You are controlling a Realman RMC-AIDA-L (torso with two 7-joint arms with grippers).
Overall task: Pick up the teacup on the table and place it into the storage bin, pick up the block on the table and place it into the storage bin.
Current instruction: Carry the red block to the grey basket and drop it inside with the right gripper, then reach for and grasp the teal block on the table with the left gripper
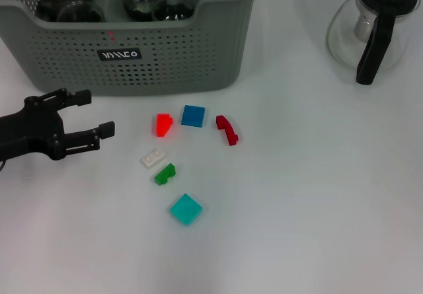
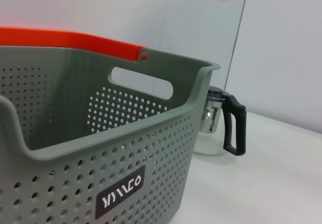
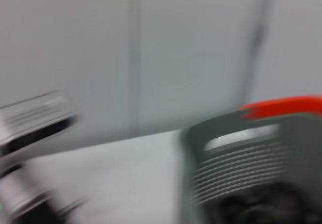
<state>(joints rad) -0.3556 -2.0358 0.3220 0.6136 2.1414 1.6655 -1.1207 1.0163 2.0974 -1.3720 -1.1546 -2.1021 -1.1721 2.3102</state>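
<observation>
At table's left edge, just in front of the storage bin (image 1: 132, 49): left gripper (image 1: 99, 114), fingers spread wide, empty, touching nothing. Pointed across toward the blocks, low over the table (image 1: 317, 195).

Nearest out from the fingertips: orange-red block (image 1: 162, 124), then white block (image 1: 152, 157) and green block (image 1: 164, 174) closer to the robot. Further right: blue block (image 1: 193, 115), dark red curved piece (image 1: 227, 129). Teal block (image 1: 186, 209) lowest, nearest the robot. All well short of contact with the fingers.

Bin already loaded with dark glassware, looks like teacups; no teacup spotted loose on the table. Judged step: left gripper waiting while the right one works.

Risks from here:
- Tight cluster. Wide jaws closing on the orange-red block could nudge the white or blue one, scatter the group.
- Small, low pieces. Slightly high descent means a pinch on air; slightly low means fingertips scraping the table.
- Bin wall right beside the approach; upper finger could clip the perforated side on lift.
- Drop into the bin lands on glass; release from height could chip something.

Glass pitcher (image 1: 373, 26) far right, out of the way. Right gripper not visible in the head view; state cannot be told.
</observation>
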